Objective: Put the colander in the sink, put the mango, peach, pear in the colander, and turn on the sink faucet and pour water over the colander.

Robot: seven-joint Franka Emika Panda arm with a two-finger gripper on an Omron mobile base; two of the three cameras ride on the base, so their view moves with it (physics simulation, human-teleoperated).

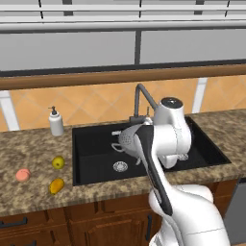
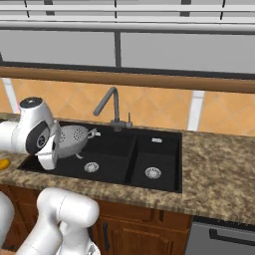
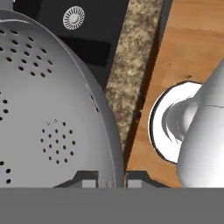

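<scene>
The round, light grey perforated metal colander (image 1: 129, 138) hangs tipped on its side above the large basin of the black rectangular double-basin sink (image 1: 96, 149), clear of the basin floor and its silver drain. From the right base view the bowl (image 2: 73, 135) shows its hole-dotted underside and a small rim handle pointing toward the faucet. In the hand view the gripper (image 3: 111, 180) sits at the bottom edge, its jaws drawn in close on the colander's thin rim, one dark tip on each side of the metal; the bowl's wall (image 3: 48, 113) bulges up to the left. The grip looks firm, though the tips are mostly cut off by the frame edge.

Behind the sink stands the tall, thin, dark grey faucet (image 1: 142, 98) with its angled spout. Out on the speckled granite surface (image 1: 29, 149) left of the sink wait three fruits: the roundish yellow-green pear (image 1: 58, 162) nearest the basin, the elongated orange-yellow mango (image 1: 56, 185) just in front of it, and the round pinkish-salmon peach (image 1: 22, 175) farther left. A white soap pump bottle (image 1: 55, 122) stands by the tiled wall.
</scene>
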